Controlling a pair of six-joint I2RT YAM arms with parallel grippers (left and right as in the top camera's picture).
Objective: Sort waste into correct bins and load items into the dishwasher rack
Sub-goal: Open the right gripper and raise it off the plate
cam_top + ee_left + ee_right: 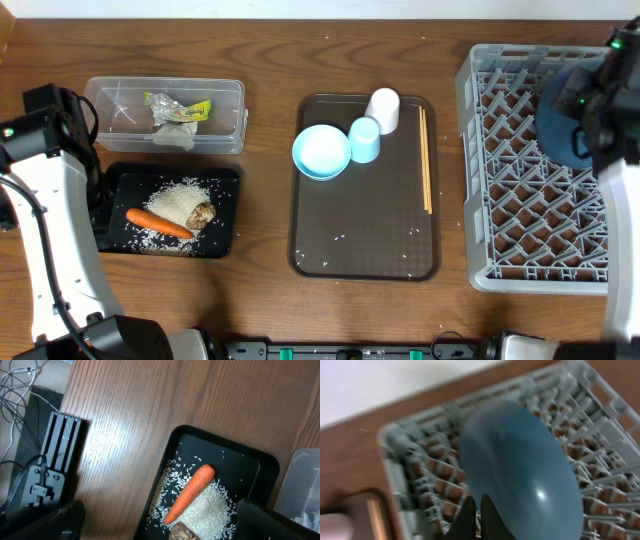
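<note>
A dark-blue plate stands tilted among the pegs of the grey dishwasher rack. My right gripper is shut, its fingers together at the plate's lower left edge with nothing seen between them. My left gripper is open above the black tray, which holds the carrot, rice and a brown lump. The clear tub holds the snack wrapper and tissue.
The brown serving tray in the middle carries a light-blue bowl, a light-blue cup, a white cup, chopsticks and stray rice grains. A black stand with cables sits left of the black tray.
</note>
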